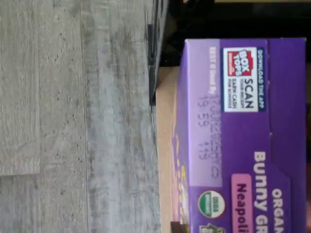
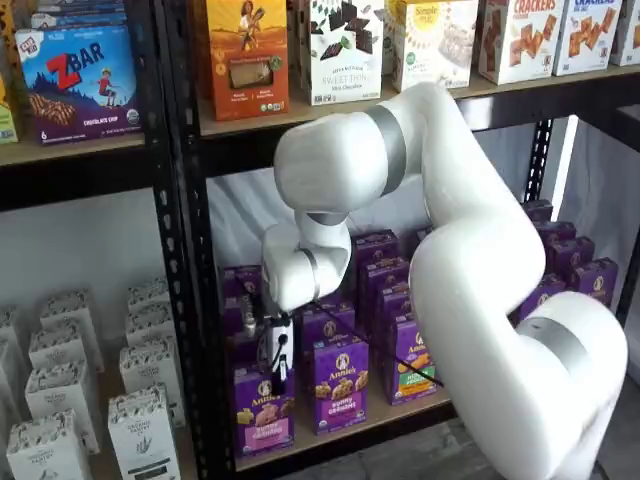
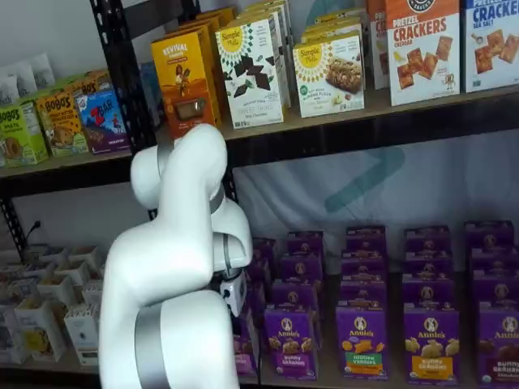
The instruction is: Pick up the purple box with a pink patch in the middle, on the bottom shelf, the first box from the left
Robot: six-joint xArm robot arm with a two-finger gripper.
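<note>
The purple box [image 2: 263, 412] stands upright at the left end of the bottom shelf [image 2: 400, 412], with a bunny logo and a pink patch low on its front. My gripper [image 2: 280, 368] hangs just above and in front of its top edge. Only its white body and one black finger show, so I cannot tell whether it is open or shut. In the wrist view the box's top [image 1: 243, 136] fills much of the picture, with a Box Tops label and pink "Neapolitan" patch. In a shelf view the arm hides most of the gripper [image 3: 236, 293] and box [image 3: 244, 350].
More purple Annie's boxes [image 2: 340, 385] stand close to the right and in rows behind. A black perforated post [image 2: 195, 300] rises just left of the box. White cartons [image 2: 140, 430] fill the neighbouring rack. Snack boxes [image 2: 247, 55] stand on the shelf above. Grey plank floor [image 1: 73, 121] lies below.
</note>
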